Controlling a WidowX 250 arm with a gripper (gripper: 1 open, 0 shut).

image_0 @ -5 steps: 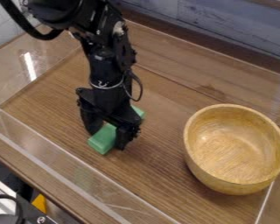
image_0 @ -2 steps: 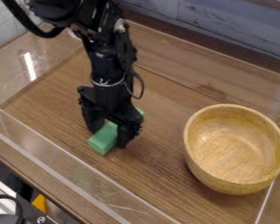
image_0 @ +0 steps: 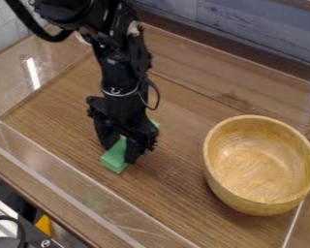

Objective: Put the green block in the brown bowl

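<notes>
The green block (image_0: 113, 157) lies on the wooden table, left of centre, with only its near end, a strip between the fingers and a bit of its far end showing. My gripper (image_0: 123, 149) points straight down over it, its black fingers closed against the block's two sides. The block still rests on the table. The brown bowl (image_0: 211, 153) stands upright to the right with nothing in it, well apart from the gripper.
A clear plastic wall (image_0: 67, 199) runs along the near edge of the wooden table (image_0: 184, 87), and another runs along the left side. A raised back edge (image_0: 248, 48) borders the far side. Black cables hang off the arm (image_0: 112, 58).
The fingers have closed inward onto the green block, so less green shows between them. The arm and the bowl have stayed where they were; the block has shifted slightly.
</notes>
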